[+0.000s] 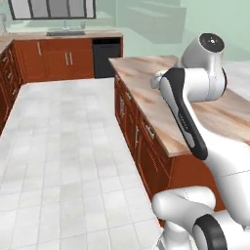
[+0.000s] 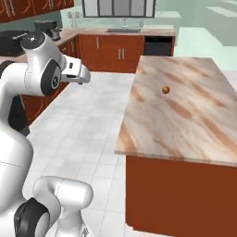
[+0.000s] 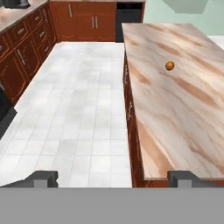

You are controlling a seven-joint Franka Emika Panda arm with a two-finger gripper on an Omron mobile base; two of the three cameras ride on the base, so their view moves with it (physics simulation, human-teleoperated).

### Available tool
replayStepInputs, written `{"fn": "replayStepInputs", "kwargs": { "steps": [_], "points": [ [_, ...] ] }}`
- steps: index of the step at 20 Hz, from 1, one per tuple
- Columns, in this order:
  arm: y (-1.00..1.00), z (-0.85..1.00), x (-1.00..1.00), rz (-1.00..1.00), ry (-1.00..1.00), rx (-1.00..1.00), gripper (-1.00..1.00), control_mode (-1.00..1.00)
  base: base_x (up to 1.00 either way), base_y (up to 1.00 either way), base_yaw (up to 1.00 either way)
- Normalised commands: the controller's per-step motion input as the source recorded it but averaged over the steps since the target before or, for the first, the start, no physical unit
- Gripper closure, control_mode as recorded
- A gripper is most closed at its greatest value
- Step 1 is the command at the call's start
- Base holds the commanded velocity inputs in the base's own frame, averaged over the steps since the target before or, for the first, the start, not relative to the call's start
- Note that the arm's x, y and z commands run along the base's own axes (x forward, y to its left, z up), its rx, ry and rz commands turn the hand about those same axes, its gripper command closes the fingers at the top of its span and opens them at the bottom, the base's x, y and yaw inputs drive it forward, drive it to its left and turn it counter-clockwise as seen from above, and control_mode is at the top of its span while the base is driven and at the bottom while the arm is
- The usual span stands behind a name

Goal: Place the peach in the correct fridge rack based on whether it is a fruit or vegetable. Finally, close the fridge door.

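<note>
The peach [image 2: 165,90] is a small orange ball lying alone on the marbled top of the island counter [image 2: 185,129]. In the hand view the peach [image 3: 169,66] sits far ahead and to the right of my gripper [image 3: 114,178], well apart from it. The gripper is open wide with nothing between its fingertips [image 3: 46,177], and it hovers above the island's near left edge and the tiled floor. The fridge rack and the fridge door are out of view.
The island counter [image 1: 146,83] has red-brown drawers down its side. Red-brown cabinets [image 2: 111,51], a sink [image 2: 122,30] and a black dishwasher [image 2: 158,46] line the back wall. A black appliance [image 2: 14,41] stands on the left counter. White tiled floor [image 3: 78,100] lies between.
</note>
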Motion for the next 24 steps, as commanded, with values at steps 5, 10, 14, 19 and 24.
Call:
{"fn": "replayStepInputs", "kwargs": {
  "steps": [5,10,14,19,24],
  "points": [
    [0.00,0.00,0.00,0.00,0.00,0.00,-1.00,1.00,0.33,1.00,-0.54],
    [0.00,0.00,0.00,0.00,0.00,0.00,-1.00,1.00,0.38,1.00,-0.56],
    [0.00,0.00,0.00,0.00,0.00,0.00,-1.00,1.00,0.64,0.99,-0.57],
    [0.00,0.00,0.00,0.00,0.00,0.00,-1.00,1.00,0.81,1.00,-0.55],
    [0.00,0.00,0.00,0.00,0.00,0.00,-1.00,1.00,0.75,0.84,-0.51]
  ]
}}
